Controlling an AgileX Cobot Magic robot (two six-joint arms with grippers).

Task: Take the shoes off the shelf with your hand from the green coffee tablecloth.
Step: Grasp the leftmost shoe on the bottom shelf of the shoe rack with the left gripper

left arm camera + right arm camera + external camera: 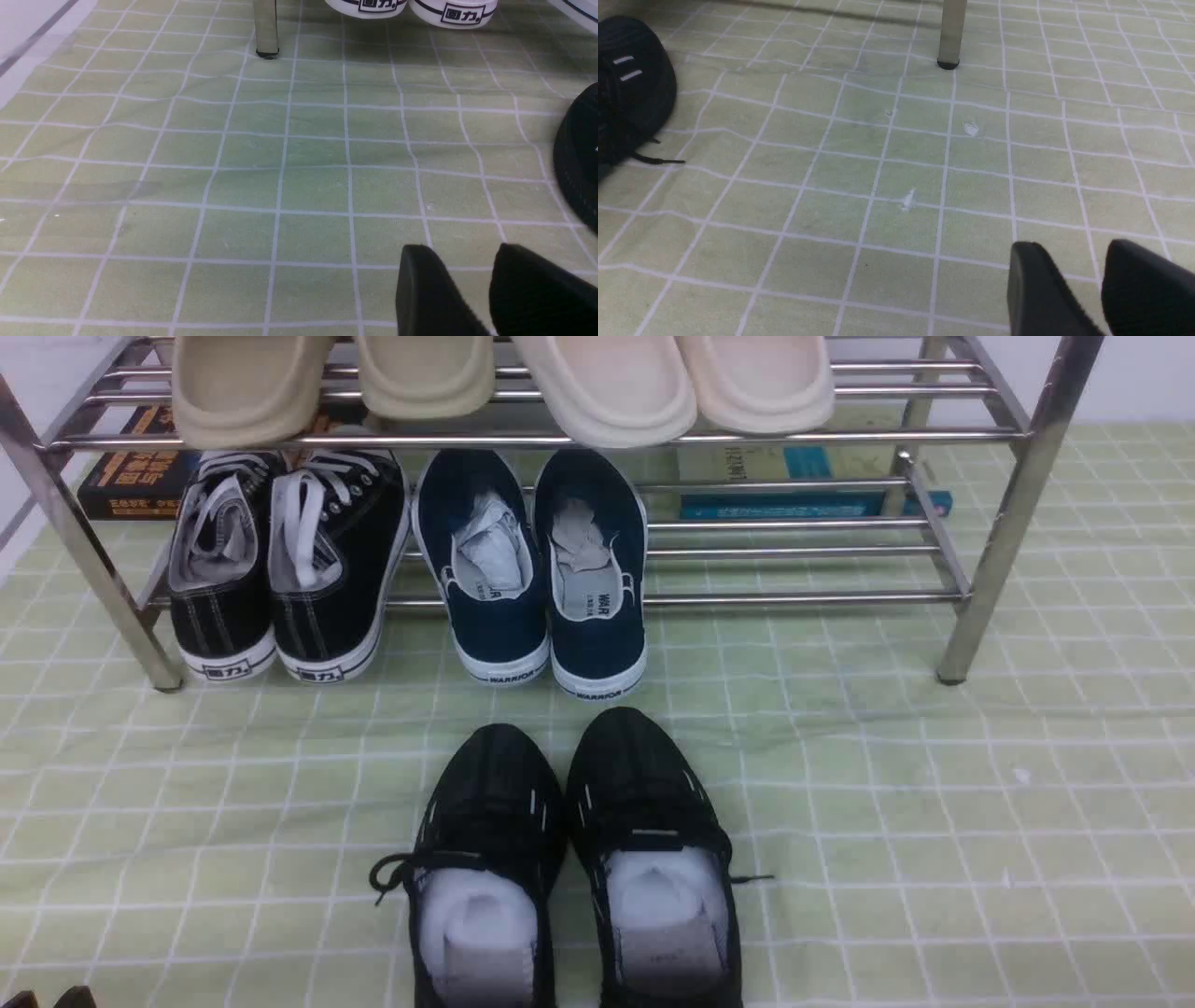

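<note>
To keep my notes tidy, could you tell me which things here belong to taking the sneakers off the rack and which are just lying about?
Job: black canvas sneakers, metal shoe rack, green checked tablecloth, left gripper, right gripper.
Lying about: navy slip-ons, black mesh running shoes, beige slippers, books.

The shelf (pixel 1004 541) stands on the tablecloth (pixel 934 803). At the left end of its lower tier sit the 2 lace-up sneakers (pixel 285 569), heels to the front. The slip-on pair (pixel 537 579) sits just right of them. On its upper tier lie 4 slippers (pixel 504 383) in a row. Before the shelf, on the cloth, stand the 2 running shoes (pixel 574 859). Behind the shelf lie books (pixel 803 495).
</note>
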